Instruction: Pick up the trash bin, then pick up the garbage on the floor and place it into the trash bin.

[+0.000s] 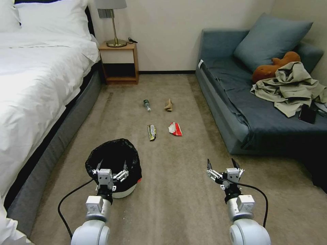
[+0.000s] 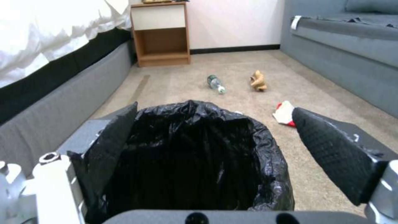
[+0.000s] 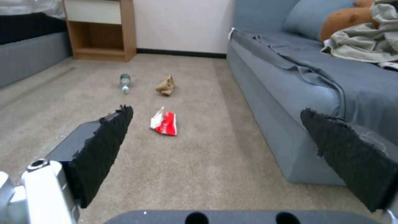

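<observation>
On the carpet between bed (image 1: 37, 85) and sofa (image 1: 245, 112), your left gripper (image 1: 111, 170) hangs over the trash bin (image 1: 114, 160), fingers spread, both above the bin, nothing clenched. Your right gripper (image 1: 223, 166) hovers released above bare floor. Farther ahead, well apart from the bin, lie the bottle (image 1: 147, 104), tan paper (image 1: 168, 105), gold wrapper (image 1: 151, 132) and red-and-white wrapper (image 1: 175, 129).
</observation>
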### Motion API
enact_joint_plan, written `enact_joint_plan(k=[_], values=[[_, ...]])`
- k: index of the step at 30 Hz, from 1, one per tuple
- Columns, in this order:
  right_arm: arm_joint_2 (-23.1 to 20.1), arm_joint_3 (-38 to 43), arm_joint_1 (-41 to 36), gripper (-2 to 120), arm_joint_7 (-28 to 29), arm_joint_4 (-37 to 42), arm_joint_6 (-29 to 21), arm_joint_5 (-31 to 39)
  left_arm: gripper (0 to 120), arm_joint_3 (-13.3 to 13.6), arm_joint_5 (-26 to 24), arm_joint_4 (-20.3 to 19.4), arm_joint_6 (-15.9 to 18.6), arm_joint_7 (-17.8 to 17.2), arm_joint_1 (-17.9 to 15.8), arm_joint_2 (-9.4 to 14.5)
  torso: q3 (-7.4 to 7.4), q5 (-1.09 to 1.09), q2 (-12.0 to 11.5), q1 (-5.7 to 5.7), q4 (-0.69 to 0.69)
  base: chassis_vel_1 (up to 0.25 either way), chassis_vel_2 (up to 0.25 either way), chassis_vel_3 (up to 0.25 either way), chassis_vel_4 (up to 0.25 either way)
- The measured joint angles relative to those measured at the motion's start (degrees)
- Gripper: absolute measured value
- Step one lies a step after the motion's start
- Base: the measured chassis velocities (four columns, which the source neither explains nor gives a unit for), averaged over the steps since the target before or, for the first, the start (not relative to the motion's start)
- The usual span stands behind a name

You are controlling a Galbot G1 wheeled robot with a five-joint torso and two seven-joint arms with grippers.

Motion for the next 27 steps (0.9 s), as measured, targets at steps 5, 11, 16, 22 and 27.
enact_joint_plan(k=[5,11,16,22,27], values=[[0.0,0.0,0.0,100,0.0,0.0,0.0,0.0,100,0.0,0.0,0.0,0.0,0.0,0.0,0.0,0.0,0.0,0.0,0.0,0.0,0.0,0.0,0.0,0.0],[0.0,0.0,0.0,100,0.0,0.0,0.0,0.0,100,0.0,0.0,0.0,0.0,0.0,0.0,0.0,0.0,0.0,0.0,0.0,0.0,0.0,0.0,0.0,0.0],[0.0,0.0,0.0,100,0.0,0.0,0.0,0.0,100,0.0,0.0,0.0,0.0,0.0,0.0,0.0,0.0,0.0,0.0,0.0,0.0,0.0,0.0,0.0,0.0],[0.0,0.0,0.0,100,0.0,0.0,0.0,0.0,100,0.0,0.0,0.0,0.0,0.0,0.0,0.0,0.0,0.0,0.0,0.0,0.0,0.0,0.0,0.0,0.0],[0.0,0.0,0.0,100,0.0,0.0,0.0,0.0,100,0.0,0.0,0.0,0.0,0.0,0.0,0.0,0.0,0.0,0.0,0.0,0.0,0.0,0.0,0.0,0.0]])
